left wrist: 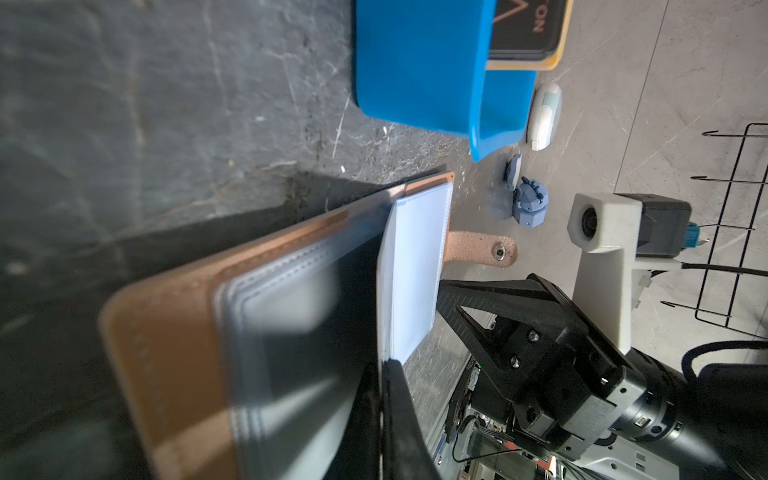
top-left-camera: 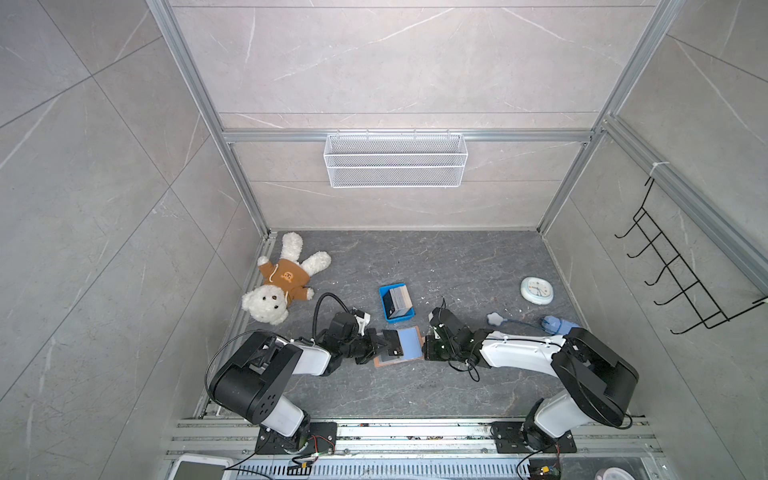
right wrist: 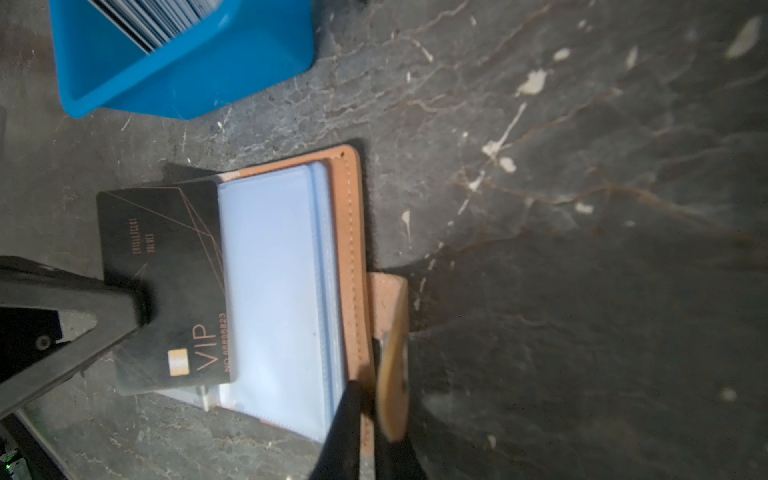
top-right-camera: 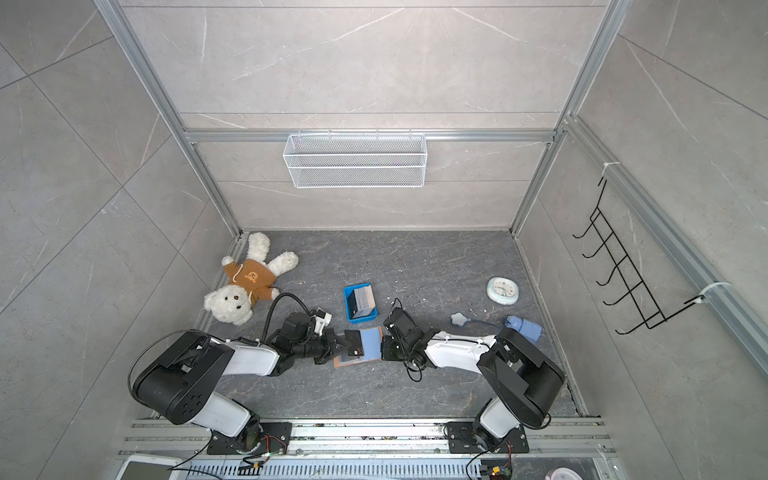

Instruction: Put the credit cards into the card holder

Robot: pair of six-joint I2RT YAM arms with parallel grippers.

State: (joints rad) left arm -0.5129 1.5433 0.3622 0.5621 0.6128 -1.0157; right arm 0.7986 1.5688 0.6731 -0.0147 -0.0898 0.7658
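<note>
Gripping one black VIP credit card (right wrist: 166,270) in the left end effector (right wrist: 139,311), shut thin on the outer end, far edge laid over the left page of the open card holder (right wrist: 351,232) and butting the mouth of the clear bluish sleeves (right wrist: 274,270). Pinching the holder's right cover edge, by the snap strap (right wrist: 386,295), in the right end effector (right wrist: 368,399), closed narrow on the leather, holder flat on the counter (right wrist: 582,291). Probably mid-insertion, judging by the overlap. First hazard: riding over the sleeve instead of into it, with the card seemingly flat on top of the plastic; cannot tell from any view whether already under the lip. Second: bowing or springing out of the pinch, from pushing a thin card held at one end only against a stuck lip. Third: shoving the whole holder toward the right end effector, or rucking the sleeve stack, from a push stronger than the small bite at the cover edge. Also worth watching: crowding of the two end effectors, near each other across the holder, and a knock to the blue tray (right wrist: 187,75) with the remaining credit cards (top-left-camera: 400,302), just behind.
</note>
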